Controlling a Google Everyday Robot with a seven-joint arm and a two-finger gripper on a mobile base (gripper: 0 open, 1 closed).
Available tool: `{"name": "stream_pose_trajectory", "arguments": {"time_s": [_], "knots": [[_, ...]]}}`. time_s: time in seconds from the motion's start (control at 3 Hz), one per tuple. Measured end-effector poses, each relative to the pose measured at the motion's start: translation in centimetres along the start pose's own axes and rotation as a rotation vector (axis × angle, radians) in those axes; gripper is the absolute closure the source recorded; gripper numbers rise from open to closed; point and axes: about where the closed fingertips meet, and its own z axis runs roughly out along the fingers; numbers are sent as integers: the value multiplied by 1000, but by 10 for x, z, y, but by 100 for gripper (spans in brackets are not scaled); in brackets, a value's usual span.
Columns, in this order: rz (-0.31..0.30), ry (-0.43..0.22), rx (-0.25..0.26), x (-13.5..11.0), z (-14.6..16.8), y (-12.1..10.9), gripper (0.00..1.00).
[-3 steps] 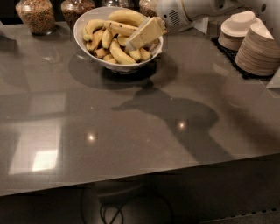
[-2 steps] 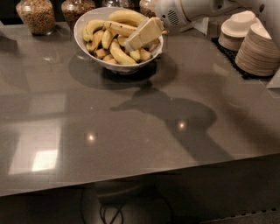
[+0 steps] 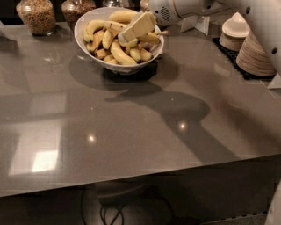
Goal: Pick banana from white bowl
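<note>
While the gripper (image 3: 131, 31) hangs tilted over the heap of fruit at the top centre of the frame, its pale tip pointing down and to the left, I cannot tell whether it has closed on anything. The banana (image 3: 153, 38) it wants is, as far as I can judge, the long one lying just under it on the right side of the pile, dark stem poking out past the rim. It lies in the white bowl (image 3: 88, 41), among shorter curved ones.

Things could go wrong here. The bananas are packed and overlapping, so a grasp may catch a neighbour instead, or drag two up together. A lift at this slant might also snag the rim and shove the bowl across the glossy table (image 3: 131, 132).

The arm (image 3: 193, 9) reaches in from the upper right, nearly level, passing just beside the stacked dishes (image 3: 259, 55).
</note>
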Motion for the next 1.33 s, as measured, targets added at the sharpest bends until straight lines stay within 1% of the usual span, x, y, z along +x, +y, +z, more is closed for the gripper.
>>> {"name": "stream_pose_trajectory", "arguments": {"time_s": [0.33,0.67,1.0,1.33], "knots": [[-7,-23,-1,-4,20,-10,16],[-2,-17,-20,-1,39,-12,37],[3,-6,-30,5,51,-16,43],[11,12,-23,16,58,-25,42]]}}
